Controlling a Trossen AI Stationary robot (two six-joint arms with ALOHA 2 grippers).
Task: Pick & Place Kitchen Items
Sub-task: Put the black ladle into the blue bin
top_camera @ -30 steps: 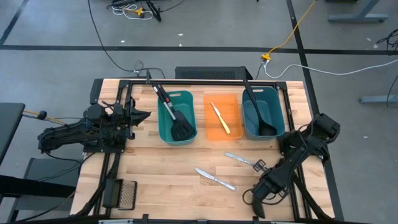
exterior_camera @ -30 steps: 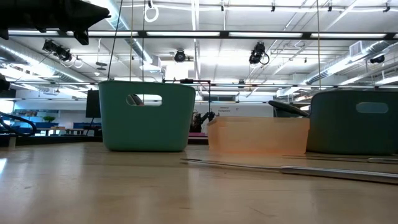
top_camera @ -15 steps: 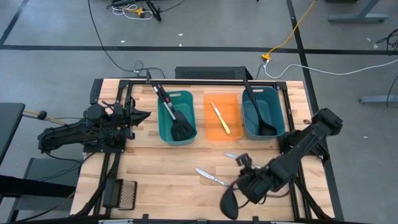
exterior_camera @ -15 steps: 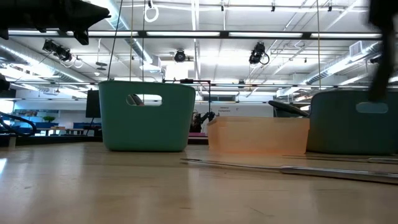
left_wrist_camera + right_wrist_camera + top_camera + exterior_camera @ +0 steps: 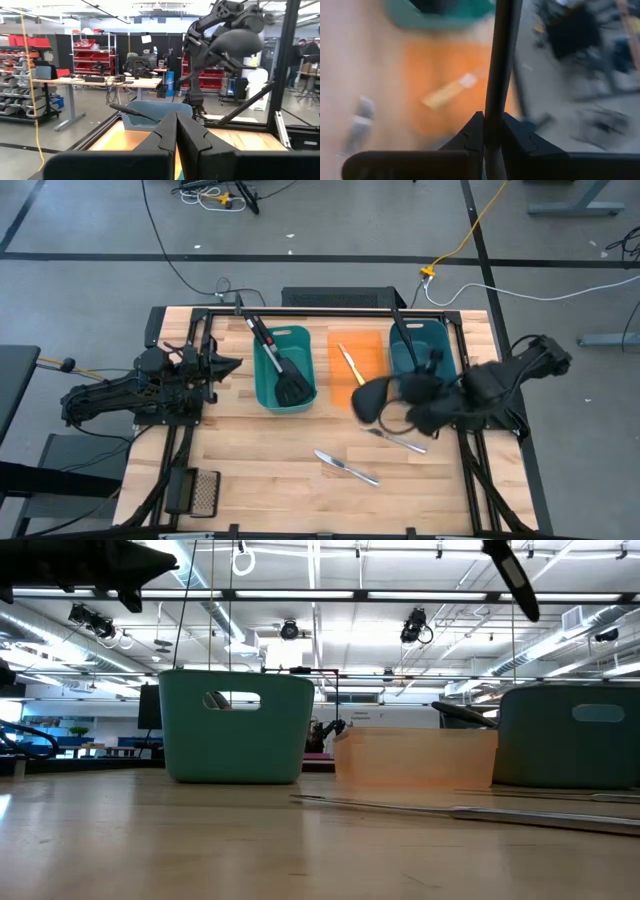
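high view: the right gripper (image 5: 432, 406), clamped on the black ladle (image 5: 372, 399) handle, swings beside the orange bin (image 5: 378, 395); carry it level to a teal bin (image 5: 440, 388). two knives (image 5: 346, 467) lie below. the left gripper (image 5: 225, 364) waits pinched empty.

Two teal bins (image 5: 284, 370), orange bin (image 5: 360, 370), black spatula (image 5: 278, 366), yellow-handled knife (image 5: 352, 369), silver table knives (image 5: 347, 467), black ladle (image 5: 372, 398)

Right pincer (image 5: 432, 402) motion-smeared (held ladle (image 5: 372, 398) too), orange bin (image 5: 450, 85) blurred
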